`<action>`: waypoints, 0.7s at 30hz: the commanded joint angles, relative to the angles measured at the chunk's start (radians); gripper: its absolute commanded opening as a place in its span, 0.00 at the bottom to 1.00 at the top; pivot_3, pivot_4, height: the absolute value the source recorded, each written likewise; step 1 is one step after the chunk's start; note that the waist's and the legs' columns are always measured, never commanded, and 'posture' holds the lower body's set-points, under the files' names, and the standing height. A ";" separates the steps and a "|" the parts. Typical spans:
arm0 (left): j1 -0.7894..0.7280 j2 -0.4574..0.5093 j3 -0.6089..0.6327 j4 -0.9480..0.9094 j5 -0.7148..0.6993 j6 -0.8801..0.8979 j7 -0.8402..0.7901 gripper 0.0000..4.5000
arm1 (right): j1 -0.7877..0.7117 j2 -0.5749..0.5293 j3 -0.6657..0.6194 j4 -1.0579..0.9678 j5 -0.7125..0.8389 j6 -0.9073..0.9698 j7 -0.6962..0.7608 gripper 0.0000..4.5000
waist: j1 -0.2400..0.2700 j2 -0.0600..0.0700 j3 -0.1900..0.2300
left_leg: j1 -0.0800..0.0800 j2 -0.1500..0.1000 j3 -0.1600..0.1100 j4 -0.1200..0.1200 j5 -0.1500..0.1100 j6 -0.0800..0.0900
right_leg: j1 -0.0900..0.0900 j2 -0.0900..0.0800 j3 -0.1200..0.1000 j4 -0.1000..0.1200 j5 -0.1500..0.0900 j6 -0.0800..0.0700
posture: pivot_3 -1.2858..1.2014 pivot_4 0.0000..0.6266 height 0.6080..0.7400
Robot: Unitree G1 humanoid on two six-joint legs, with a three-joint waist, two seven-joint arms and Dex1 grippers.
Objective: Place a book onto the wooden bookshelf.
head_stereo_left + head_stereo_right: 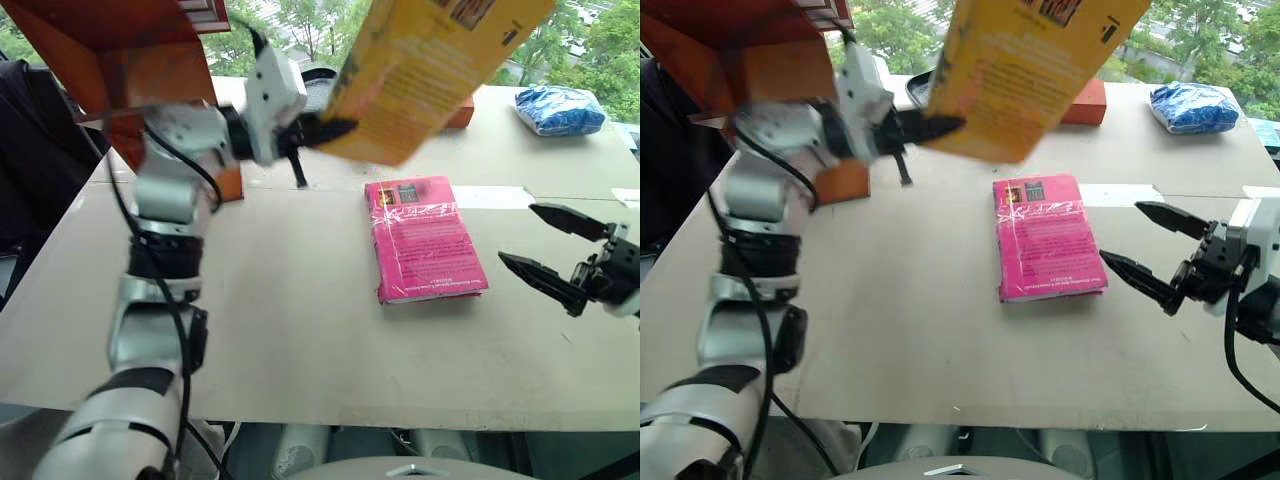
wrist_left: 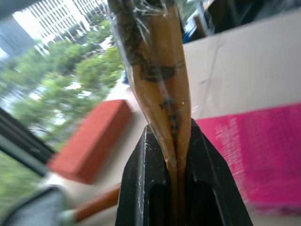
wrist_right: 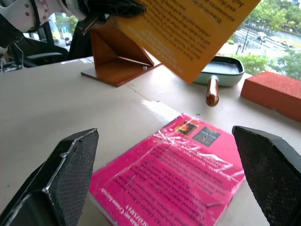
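We see the book (image 1: pixel 430 70), yellow-orange with black print and a glossy wrap, lifted clear above the table and tilted. The wooden bookshelf (image 3: pixel 120 59), reddish-brown with slanted boards, stands at the table's far left; its upper part looks blurred.

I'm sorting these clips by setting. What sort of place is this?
Probably an upper-floor office or lab by a window: a plain beige table holds a magenta-pink wrapped book, a red brick-like block and a reddish-brown wooden bookshelf, with treetops and tall buildings outside.
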State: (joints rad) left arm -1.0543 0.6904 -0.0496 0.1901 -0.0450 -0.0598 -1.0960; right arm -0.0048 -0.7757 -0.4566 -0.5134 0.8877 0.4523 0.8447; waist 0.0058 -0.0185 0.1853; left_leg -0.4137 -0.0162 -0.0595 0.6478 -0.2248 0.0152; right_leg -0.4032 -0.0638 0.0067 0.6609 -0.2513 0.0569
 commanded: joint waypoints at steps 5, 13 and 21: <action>-0.138 0.285 -0.061 0.230 0.393 -0.401 0.226 0.01 | -0.179 0.025 0.073 0.037 0.083 0.028 0.013 1.00 | 0.004 0.000 0.000 | -0.001 -0.001 0.001 0.001 0.000 0.001 | 0.000 0.001 -0.001 0.000 0.001 0.002 | 0.52 0.24 1.00; -0.171 0.490 -0.096 0.353 0.598 -0.458 0.362 0.01 | -0.342 0.067 0.086 0.067 0.226 0.095 -0.031 1.00 | -0.013 -0.003 0.003 | -0.003 0.000 0.001 0.002 0.000 0.001 | -0.001 0.001 -0.003 0.001 0.001 0.003 | 0.52 0.24 1.00; -0.102 0.550 -0.086 0.349 0.620 -0.356 0.317 0.01 | -0.407 0.079 0.088 0.083 0.288 0.133 -0.048 1.00 | -0.020 -0.004 0.004 | -0.003 0.000 0.001 0.003 0.000 0.001 | -0.001 0.001 -0.004 0.004 0.001 0.002 | 0.52 0.24 1.00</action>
State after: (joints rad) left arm -1.1541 1.2022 -0.1675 0.5591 0.5701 -0.4519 -0.7767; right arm -0.3943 -0.6947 -0.3515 -0.4153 1.1504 0.5854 0.8001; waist -0.0145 -0.0228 0.1888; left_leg -0.4170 -0.0159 -0.0581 0.6508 -0.2249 0.0159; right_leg -0.4047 -0.0622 0.0025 0.6646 -0.2502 0.0593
